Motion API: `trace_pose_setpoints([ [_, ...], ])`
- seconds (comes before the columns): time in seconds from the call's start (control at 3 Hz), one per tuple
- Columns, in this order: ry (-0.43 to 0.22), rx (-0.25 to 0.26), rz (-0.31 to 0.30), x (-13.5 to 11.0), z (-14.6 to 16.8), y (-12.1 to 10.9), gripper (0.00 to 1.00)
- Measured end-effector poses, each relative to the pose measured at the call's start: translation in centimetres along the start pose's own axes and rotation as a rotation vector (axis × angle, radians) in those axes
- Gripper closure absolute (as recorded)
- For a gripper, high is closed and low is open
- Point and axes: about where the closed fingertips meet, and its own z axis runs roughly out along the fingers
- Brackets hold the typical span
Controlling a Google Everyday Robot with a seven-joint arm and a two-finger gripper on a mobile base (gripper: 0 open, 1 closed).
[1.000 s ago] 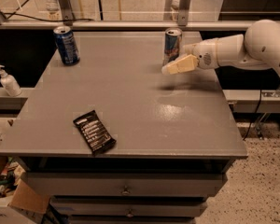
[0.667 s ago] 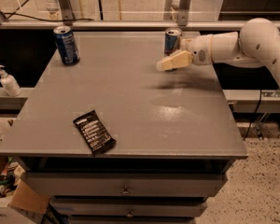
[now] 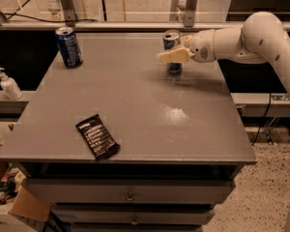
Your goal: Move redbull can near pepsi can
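From where I stand, the job looks to be at the grasping step. The white arm reaches in from the right along the far side of the grey table (image 3: 135, 105), and the gripper (image 3: 168, 57) sits right across the middle of the redbull can (image 3: 172, 38). The can's silver top shows above the gripper and its base below. The can stands upright near the back edge of the table, right of centre. The gripper is up against it or just in front of it, and I cannot tell whether it has taken hold or how far open it is. The pepsi can (image 3: 68, 47) stands upright at the far left corner, well apart from the redbull can, with bare tabletop between the two. So I'd judge the carrying itself is not yet done. The next move calls for a firm hold around the slim can, then a steady sideways pass to the left along the back of the table, stopping just short of the pepsi can so it isn't knocked. A dark snack wrapper (image 3: 97, 136) lies near the front left, out of that path.
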Motion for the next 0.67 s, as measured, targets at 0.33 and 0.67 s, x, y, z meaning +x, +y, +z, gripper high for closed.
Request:
trace_pose_setpoints([
  [0.33,0.019,0.004,-0.015,-0.31,-1.09,-0.49,0.65],
  [0.67,0.019,-0.001,-0.015,-0.32,-0.8,-0.38,0.88],
])
